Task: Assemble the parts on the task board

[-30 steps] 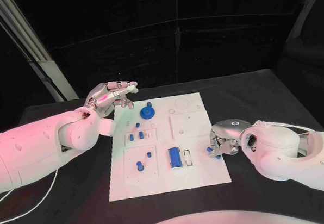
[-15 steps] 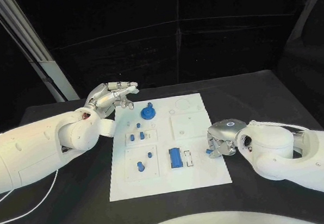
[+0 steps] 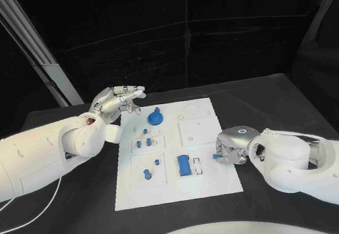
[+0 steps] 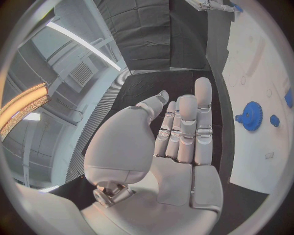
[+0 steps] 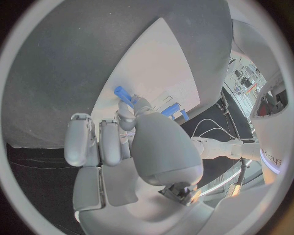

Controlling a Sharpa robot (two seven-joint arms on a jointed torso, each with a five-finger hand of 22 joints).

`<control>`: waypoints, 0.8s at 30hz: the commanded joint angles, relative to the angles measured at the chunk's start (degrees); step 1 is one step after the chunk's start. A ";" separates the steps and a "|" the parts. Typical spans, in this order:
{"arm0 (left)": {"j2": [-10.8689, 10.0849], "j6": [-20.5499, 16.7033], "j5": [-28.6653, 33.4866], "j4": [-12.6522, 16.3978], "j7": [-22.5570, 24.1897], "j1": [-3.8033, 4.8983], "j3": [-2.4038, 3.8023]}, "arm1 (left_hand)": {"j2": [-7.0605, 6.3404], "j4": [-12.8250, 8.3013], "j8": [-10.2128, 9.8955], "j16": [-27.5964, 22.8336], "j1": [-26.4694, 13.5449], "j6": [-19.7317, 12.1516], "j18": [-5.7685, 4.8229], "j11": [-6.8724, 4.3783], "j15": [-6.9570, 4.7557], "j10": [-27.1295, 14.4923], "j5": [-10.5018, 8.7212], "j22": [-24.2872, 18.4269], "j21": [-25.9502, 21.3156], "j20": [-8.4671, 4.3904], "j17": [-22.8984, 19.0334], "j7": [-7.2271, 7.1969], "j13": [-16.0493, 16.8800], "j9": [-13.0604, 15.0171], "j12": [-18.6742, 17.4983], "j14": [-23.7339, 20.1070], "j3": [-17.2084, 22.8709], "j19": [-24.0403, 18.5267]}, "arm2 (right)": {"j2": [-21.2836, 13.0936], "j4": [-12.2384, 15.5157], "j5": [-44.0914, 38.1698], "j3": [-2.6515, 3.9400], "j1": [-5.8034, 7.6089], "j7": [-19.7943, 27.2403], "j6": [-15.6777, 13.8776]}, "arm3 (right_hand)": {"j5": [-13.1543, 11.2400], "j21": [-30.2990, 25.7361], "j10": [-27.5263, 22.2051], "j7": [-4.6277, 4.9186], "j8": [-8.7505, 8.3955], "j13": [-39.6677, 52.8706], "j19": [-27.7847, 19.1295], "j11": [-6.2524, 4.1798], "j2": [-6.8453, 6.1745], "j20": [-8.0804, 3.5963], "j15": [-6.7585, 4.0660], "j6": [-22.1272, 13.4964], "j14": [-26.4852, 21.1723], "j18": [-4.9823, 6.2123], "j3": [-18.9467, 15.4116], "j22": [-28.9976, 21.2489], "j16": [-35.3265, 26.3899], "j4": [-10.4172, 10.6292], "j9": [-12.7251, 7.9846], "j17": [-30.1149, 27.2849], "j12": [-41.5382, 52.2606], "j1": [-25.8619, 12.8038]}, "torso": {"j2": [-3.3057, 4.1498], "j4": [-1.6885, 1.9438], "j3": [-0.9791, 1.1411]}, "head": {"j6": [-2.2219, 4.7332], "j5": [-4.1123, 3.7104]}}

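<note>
The white task board (image 3: 212, 183) lies in the middle of the black table. On it are a blue gear (image 3: 154, 117), a blue block (image 3: 182, 165) and small blue pegs (image 3: 143, 140). My right hand (image 3: 232, 147) hovers at the board's right edge and pinches a small blue peg (image 3: 218, 156) between thumb and finger. In the right wrist view the blue peg (image 5: 122, 93) sticks out past the fingertips over the board (image 5: 153, 63). My left hand (image 3: 118, 103) is raised past the board's far left corner, fingers straight, holding nothing. In the left wrist view, this left hand (image 4: 181, 142) has the gear (image 4: 250, 116) beside it.
Black table (image 3: 266, 97) surrounds the board on all sides. A pale post (image 3: 34, 52) stands behind the table at the far left. A white cable (image 3: 32, 212) trails on the table under my left arm.
My right hand has edged slightly to the left, further over the board, with the blue peg still pinched. The left hand has stayed where it was.
</note>
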 commanded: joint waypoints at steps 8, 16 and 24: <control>0.13 0.77 0.13 0.03 -0.05 0.07 0.04 | 0.49 0.04 0.23 -0.08 0.24 -0.26 0.79 0.03 0.02 -0.43 0.35 -0.09 -0.31 0.07 -0.07 0.01 0.05 -0.06 0.21 -0.55 -0.32 -0.21 | -0.16 1.96 4.27 -0.22 -0.24 -0.60 -8.62 | 2.09 0.93 1.93 -0.49 -1.72 1.06 1.09 -0.17 -2.18 -0.21 -0.48 2.90 2.96 -0.43 6.85 1.20 1.07 2.52 -1.06 1.26 1.40 -3.23 | 0.07 -0.03 0.00 | -0.08 0.04; 0.13 0.79 0.13 0.09 -0.05 0.07 0.04 | 0.49 0.04 0.23 -0.08 0.24 -0.26 0.79 0.03 0.02 -0.43 0.35 -0.09 -0.31 0.07 -0.07 0.01 0.05 -0.06 0.21 -0.55 -0.32 -0.21 | 0.20 2.13 11.13 -0.22 -0.24 -0.70 -11.46 | 1.90 1.08 2.44 -0.56 -2.76 1.45 1.20 -0.21 -4.40 -0.29 -0.55 4.27 3.02 -0.47 11.09 1.46 1.30 3.18 -1.60 1.66 1.50 -4.90 | 0.03 -0.01 -0.06 | -0.35 0.09; 0.09 0.78 0.13 0.18 -0.05 0.08 0.04 | 0.49 0.04 0.23 -0.08 0.24 -0.26 0.79 0.03 0.02 -0.43 0.35 -0.09 -0.31 0.07 -0.07 0.01 0.05 -0.06 0.21 -0.55 -0.32 -0.21 | 1.04 1.24 20.26 -0.22 -0.23 -1.27 -11.43 | 1.57 1.18 2.78 -0.70 -2.92 1.83 1.28 -0.28 -5.18 -0.31 -0.59 5.08 3.09 -0.50 12.17 1.64 1.52 3.51 -1.61 1.98 1.84 -6.10 | 0.05 0.06 -0.14 | -0.63 0.11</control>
